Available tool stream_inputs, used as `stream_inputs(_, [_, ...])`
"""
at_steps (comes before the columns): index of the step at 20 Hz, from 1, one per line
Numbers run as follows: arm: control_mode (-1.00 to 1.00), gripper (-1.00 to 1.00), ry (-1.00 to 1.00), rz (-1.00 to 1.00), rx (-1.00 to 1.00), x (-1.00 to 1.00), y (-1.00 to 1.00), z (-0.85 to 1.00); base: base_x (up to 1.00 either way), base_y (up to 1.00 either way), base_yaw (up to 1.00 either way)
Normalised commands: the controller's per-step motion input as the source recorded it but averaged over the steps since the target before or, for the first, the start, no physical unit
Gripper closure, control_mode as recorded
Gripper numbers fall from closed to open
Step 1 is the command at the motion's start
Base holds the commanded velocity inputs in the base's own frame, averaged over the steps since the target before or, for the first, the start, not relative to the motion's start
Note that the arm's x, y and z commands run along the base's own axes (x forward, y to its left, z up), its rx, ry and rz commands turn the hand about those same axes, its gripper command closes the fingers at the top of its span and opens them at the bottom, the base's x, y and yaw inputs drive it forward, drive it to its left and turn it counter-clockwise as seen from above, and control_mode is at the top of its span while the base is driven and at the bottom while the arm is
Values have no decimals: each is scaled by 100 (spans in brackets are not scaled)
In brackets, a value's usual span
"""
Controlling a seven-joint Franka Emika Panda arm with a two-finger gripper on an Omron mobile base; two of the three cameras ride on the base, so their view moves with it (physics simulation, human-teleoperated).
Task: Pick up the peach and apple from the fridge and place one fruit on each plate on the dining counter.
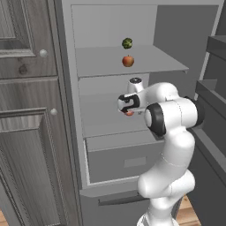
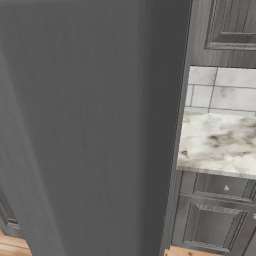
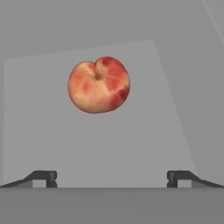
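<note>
Fridge [image 1: 176,35] open, arm reaching in at the lower shelf [image 1: 106,126]. Gripper [image 3: 112,178] spread wide, holding nothing, aimed at the peach [image 3: 99,84], which sits on the pale shelf ahead of the fingertips [image 3: 45,177], apart from them. From the left base camera the peach [image 1: 129,113] peeks out just below the wrist. Apple [image 1: 128,61] sits on the upper shelf, dark green round item [image 1: 127,43] behind it. Marbled counter [image 2: 217,142] beside the fridge wall in the right base camera.

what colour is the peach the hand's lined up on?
Orange-yellow with red blotches; the peach shows best in the hand view, ahead of the open hand.
</note>
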Motion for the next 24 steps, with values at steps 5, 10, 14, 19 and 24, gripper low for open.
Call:
stream_inputs(5, [-100,-100,0,0,0,24,0,-11,0,0,0])
stream_inputs(10, [-100,-100,0,0,0,20,0,-11,0,0,0])
stream_inputs(14, [-100,-100,0,0,0,20,0,-10,0,0,0])
stream_inputs(19, [-100,-100,0,0,0,22,0,-9,0,0,0])
stream_inputs(24, [-100,-100,0,0,0,23,0,-11,0,0,0])
